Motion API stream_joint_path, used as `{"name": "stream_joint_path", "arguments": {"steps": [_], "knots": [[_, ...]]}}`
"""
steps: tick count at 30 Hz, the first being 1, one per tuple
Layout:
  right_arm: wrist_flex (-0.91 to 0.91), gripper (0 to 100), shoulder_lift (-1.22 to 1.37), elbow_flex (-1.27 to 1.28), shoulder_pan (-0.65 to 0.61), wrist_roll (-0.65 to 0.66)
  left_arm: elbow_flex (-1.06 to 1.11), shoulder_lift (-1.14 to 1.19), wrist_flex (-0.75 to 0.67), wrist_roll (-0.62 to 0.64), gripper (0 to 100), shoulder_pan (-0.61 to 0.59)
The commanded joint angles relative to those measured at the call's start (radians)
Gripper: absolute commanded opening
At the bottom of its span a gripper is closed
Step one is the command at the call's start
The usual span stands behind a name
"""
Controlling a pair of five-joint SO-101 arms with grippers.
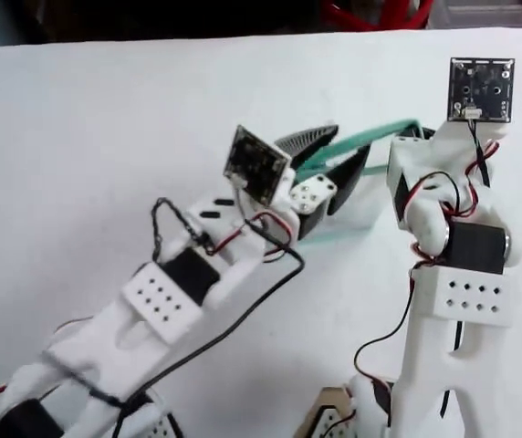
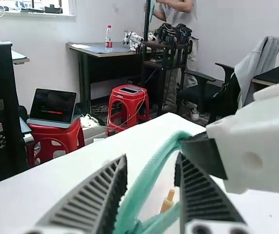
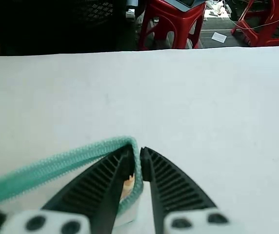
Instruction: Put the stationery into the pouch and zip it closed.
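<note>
Overhead, teal fabric zip pouch (image 1: pixel 380 133) seen stretched above white tabletop (image 1: pixel 106 109) between two arms. From left wrist: left pincer (image 2: pixel 150 158) spread, pouch rim straddled, not gripped; yellowish item (image 2: pixel 168 201) glimpsed inside. From right wrist: right pincer (image 3: pixel 136 150) pressed together on rim's end. Zipping stage judged: end to be held taut, slider to be located before pull. Red stools (image 2: pixel 129 105), black desk (image 2: pixel 95 48) noted behind.
</note>
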Motion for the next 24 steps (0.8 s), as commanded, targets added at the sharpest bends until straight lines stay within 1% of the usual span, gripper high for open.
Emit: {"name": "stream_joint_path", "arguments": {"steps": [1,3,7,9,11,15,18,21,22,24], "knots": [[0.001,1.8,0.036,0.04,-0.007,-0.006,-0.002,-0.134,0.08,0.003,18,-0.019],[0.001,1.8,0.036,0.04,-0.004,-0.006,0.0,-0.186,0.114,0.003,18,-0.038],[0.002,1.8,0.036,0.04,-0.001,-0.006,0.005,-0.283,0.196,0.011,17,-0.191],[0.004,1.8,0.036,0.041,-0.001,-0.006,0.012,-0.314,0.293,0.011,17,-0.272],[0.002,1.8,0.036,0.049,-0.004,-0.006,0.037,-0.329,0.41,0.011,18,-0.318],[-0.01,1.8,0.036,0.063,-0.015,-0.006,0.087,-0.337,0.534,-0.008,18,-0.325],[-0.01,1.8,0.036,0.063,-0.015,-0.006,0.054,-0.338,0.658,-0.14,22,-0.305],[-0.01,1.8,0.036,0.063,-0.013,-0.006,0.038,-0.337,0.781,-0.27,23,-0.263],[-0.01,1.8,0.036,0.063,-0.013,-0.006,0.04,-0.337,0.809,-0.301,23,-0.257],[-0.008,1.8,0.036,0.063,-0.013,-0.006,0.034,-0.337,0.862,-0.321,23,-0.259]]}}
